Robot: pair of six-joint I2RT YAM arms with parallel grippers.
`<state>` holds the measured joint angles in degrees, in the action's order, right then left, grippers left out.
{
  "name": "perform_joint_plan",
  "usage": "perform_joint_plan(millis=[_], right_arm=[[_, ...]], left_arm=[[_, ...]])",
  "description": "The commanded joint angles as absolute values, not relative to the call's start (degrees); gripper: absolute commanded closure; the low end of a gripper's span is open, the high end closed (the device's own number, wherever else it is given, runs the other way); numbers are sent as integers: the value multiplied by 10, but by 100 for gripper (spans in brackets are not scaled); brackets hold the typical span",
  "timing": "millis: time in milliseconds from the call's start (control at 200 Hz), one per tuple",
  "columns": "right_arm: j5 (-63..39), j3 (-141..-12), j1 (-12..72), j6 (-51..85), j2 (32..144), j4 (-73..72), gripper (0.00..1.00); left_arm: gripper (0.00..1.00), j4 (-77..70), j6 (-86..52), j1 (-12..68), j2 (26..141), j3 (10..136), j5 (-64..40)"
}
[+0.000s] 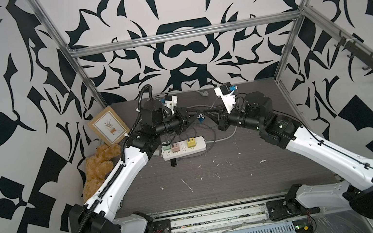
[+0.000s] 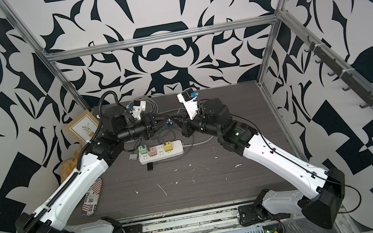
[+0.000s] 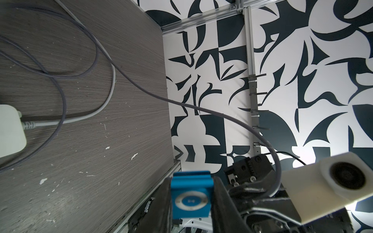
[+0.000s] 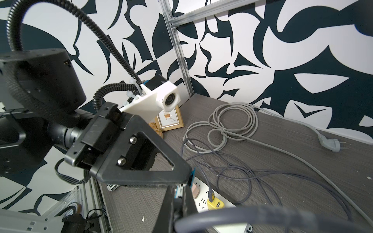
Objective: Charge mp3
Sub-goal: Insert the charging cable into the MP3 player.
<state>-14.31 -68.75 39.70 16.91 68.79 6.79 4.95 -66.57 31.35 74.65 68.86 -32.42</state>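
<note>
Blue mp3 (image 3: 190, 198) clamped in my left tool (image 1: 199, 117); right tool (image 1: 208, 115) pinched closed on grey cable (image 3: 181, 102). Scuffed bench (image 1: 216, 181) beneath both, patterned walls (image 1: 181, 46) around.

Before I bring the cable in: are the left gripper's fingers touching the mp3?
Touching. The left wrist view shows the mp3 clamped between the left gripper's fingers, with a dark finger flush against each side edge.

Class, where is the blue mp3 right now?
In both top views the mp3 is off the table, held by the left gripper, beyond the power strip, facing the right gripper holding a cable.
</note>
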Motion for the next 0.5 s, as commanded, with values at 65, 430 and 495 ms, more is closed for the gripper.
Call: perform_joint_plan(millis=[65,430,495], right_arm=[[-117,-657,395,122,692,217,100],[-117,-718,395,-1,706,313,100],[-116,-728,396,-9,714,325,100]], left_arm=[[100,-90,-695,316,723,706,-393],[100,-52,-679,304,743,715,-440],[100,-53,-679,304,744,716,-441]])
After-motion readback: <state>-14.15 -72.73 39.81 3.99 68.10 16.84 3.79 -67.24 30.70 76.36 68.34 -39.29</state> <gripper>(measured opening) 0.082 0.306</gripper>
